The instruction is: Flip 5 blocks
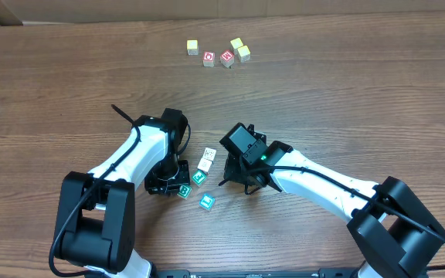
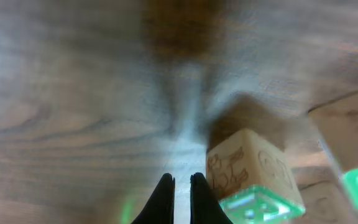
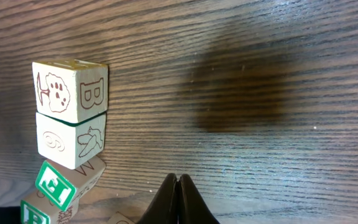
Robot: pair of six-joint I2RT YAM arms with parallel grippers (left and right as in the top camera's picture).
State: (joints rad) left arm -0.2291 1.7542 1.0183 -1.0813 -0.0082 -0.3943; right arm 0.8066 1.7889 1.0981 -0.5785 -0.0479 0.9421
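Blocks [image 1: 198,177], 5 in all, sit in a loose line near the middle of the desk [image 1: 346,93], toward its near edge, between the 2 arms. The 2 white-faced blocks [image 3: 70,90] touch side to side. The 3 teal-faced blocks [image 1: 207,202] lie past them toward the near edge, 1 of them just beside the left claw [image 2: 180,186]. That claw is low over the desk, its fingers fully closed, gripping nothing. The right claw [image 3: 179,186] is fully closed and empty, near the white pair but apart from it. Well apart, near the far edge, lie 3 yellow cubes [image 1: 192,47] and 2 red-faced cubes [image 1: 208,59].
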